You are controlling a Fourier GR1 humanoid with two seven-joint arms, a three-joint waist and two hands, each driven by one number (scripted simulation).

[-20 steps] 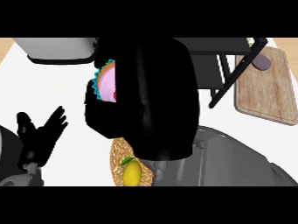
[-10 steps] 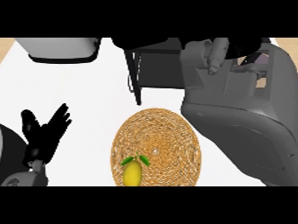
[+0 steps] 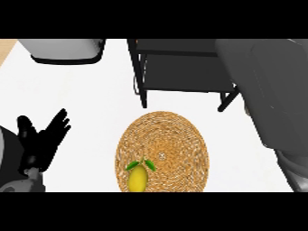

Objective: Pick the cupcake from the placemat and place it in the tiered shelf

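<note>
Nearest the robot, the left hand (image 3: 43,140) rested at the lower left, fingers up and spread, holding nothing. Just right of it lay the round woven placemat (image 3: 163,151), and on its near edge sat a yellow lemon (image 3: 138,179) with green leaves — but no cupcake showed on the mat.

Along the right side ran the grey right forearm (image 3: 276,99), climbing from the lower edge toward the top. Its hand was out of sight past the frame's top, so whether its fingers were curled or spread could not be told. The cupcake showed nowhere in view either; where it stood was hidden, most likely up with that unseen hand.

Beyond the mat stood the dark shelf (image 3: 183,67), its black legs planted on the white counter (image 3: 89,99) just past the mat's far rim, its flat tier facing up. Farther left, at the back, sat a grey boxy appliance.

The step in hand looked like the placing. To do it well, the arm should come in over the tier between the uprights, keep the cupcake upright, lower until it sits flat — then let go and draw back without knocking a post.
</note>
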